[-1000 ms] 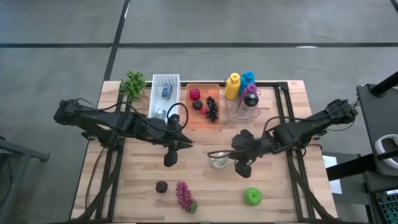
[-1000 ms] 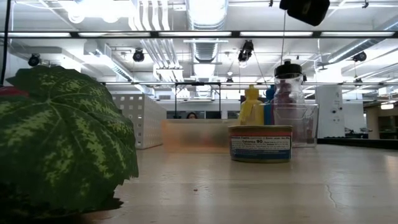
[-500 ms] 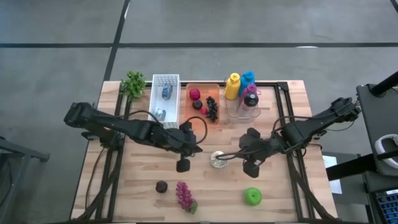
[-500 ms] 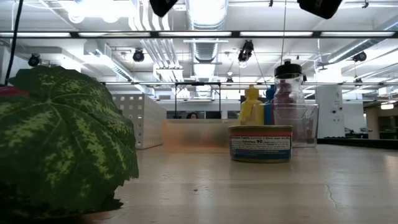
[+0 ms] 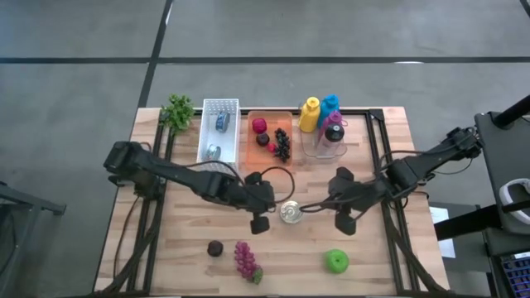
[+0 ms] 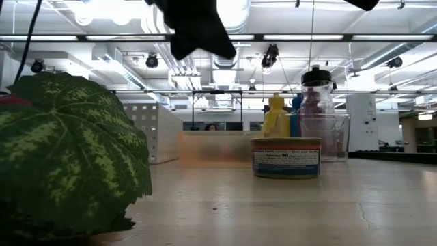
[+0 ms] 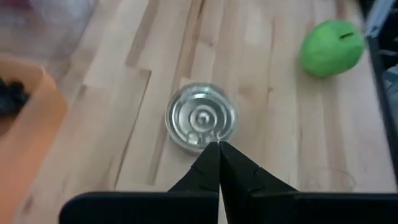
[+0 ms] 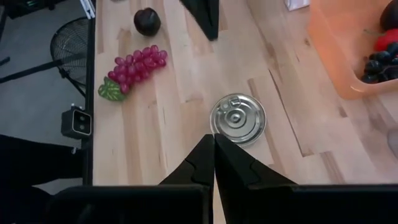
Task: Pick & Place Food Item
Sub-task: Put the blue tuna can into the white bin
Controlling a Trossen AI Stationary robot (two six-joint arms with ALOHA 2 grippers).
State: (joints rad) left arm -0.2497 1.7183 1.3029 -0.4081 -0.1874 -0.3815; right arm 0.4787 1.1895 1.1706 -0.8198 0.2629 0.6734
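A small tin can stands upright on the wooden table's middle, its silver lid up. My left gripper hangs shut just left of the can, above the table, and shows in the low view high over the board. My right gripper hangs shut to the can's right, also in the air. On the near part of the table lie a green apple, a bunch of red grapes and a dark plum.
An orange tray with berries and dark grapes sits at the far middle, beside a white bin. Coloured bottles stand in a clear holder to the tray's right. A green plant is at the far left corner.
My left gripper has come down and moved toward the table's right and near edge, ending close beside the can. My right gripper has drawn back toward the table's right edge, away from the can. The can has stayed in place.
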